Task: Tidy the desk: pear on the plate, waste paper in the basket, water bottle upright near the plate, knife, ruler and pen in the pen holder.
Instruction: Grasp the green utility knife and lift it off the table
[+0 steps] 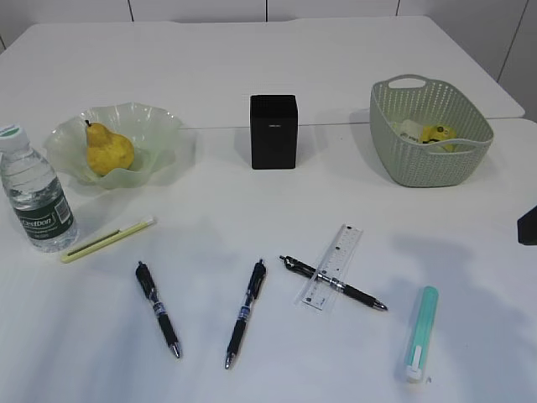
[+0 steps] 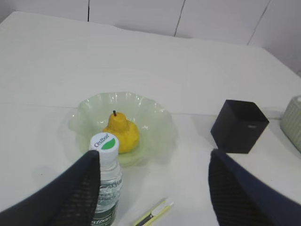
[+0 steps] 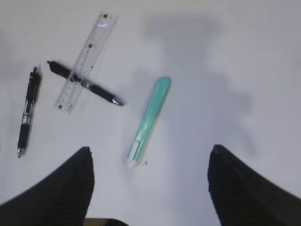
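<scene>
Both tools stand wide open and hold nothing: the left tool (image 2: 153,188) hangs over the upright water bottle (image 1: 37,191) beside the plate (image 1: 159,126) with the pear (image 1: 108,149) on it, and the right tool (image 3: 150,188) hangs over a teal knife (image 1: 419,332) on the table (image 1: 268,75). The waste paper (image 1: 436,133) lies in the basket (image 1: 424,164). The pen holder (image 1: 273,131) stands mid-table, while the clear ruler (image 1: 333,265) lies across one pen (image 1: 361,295).

This looks like an office or a lab test room made up as a work desk. A large white smooth desk (image 1: 252,75) stands before plain white panelled walls (image 2: 141,14). On it lie office things: black click pens (image 1: 158,309), a clear plastic ruler (image 1: 332,266), and a matte black square pen holder (image 1: 273,131).
</scene>
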